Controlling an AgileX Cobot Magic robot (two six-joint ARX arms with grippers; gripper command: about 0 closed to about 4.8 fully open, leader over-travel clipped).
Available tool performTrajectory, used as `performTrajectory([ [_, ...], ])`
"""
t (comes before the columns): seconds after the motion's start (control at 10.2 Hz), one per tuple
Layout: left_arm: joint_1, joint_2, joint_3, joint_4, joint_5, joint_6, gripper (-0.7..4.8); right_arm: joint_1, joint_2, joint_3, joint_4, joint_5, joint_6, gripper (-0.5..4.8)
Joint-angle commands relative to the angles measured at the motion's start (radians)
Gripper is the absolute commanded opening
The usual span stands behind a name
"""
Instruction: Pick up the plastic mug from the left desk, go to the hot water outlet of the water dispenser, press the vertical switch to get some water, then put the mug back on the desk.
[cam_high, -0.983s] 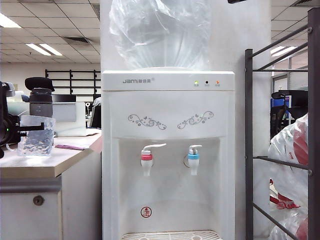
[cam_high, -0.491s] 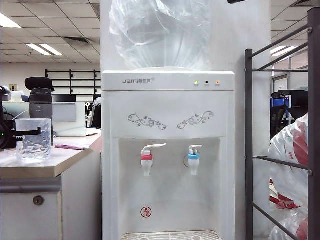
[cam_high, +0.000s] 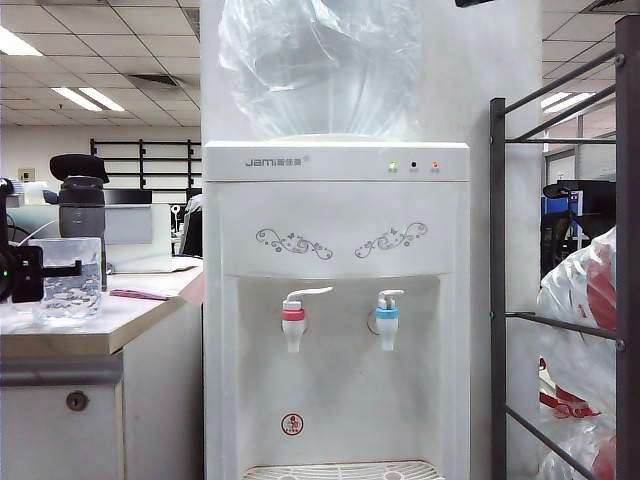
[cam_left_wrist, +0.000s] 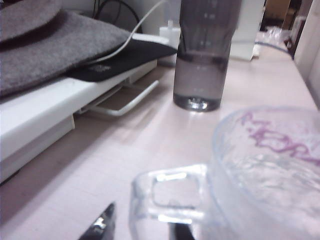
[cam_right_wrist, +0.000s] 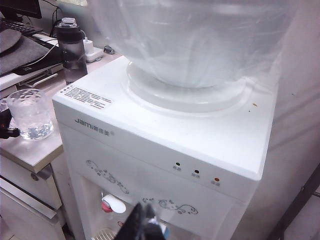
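the plastic mug (cam_high: 67, 280) stood on the left desk (cam_high: 120, 318), left claw (cam_left_wrist: 137, 227) parted astride its handle. right claw (cam_right_wrist: 145, 220), shut, hung above the water dispenser (cam_high: 335, 300). snagging the handle could topple it.

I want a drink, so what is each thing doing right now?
plastic mug: upright on the left desk, a little water inside.
left claw: open, fingers either side of the mug's handle.
right claw: shut, held high by the water dispenser.
vertical switch: not pressed, no water running.
dark bottle: upright, cap on.
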Motion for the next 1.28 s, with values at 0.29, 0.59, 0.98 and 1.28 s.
performTrajectory([
  [0.29,-0.002,-0.003,0.000,0.010,-0.003,0.005,1.25,0.001,-0.002,0.003,0.011,0.000,0.004,-0.01],
  [0.59,-0.009,-0.004,-0.015,0.039,-0.003,-0.003,1.25,0.001,-0.002,0.003,0.011,0.000,0.004,-0.01],
  [0.98,-0.072,-0.207,-0.287,0.055,-0.035,-0.028,1.25,0.001,-0.002,0.003,0.011,0.000,0.004,-0.01],
  [1.28,-0.110,-0.568,-0.617,0.055,-0.041,-0.077,1.25,0.001,-0.002,0.003,0.010,0.000,0.004,-0.01],
])
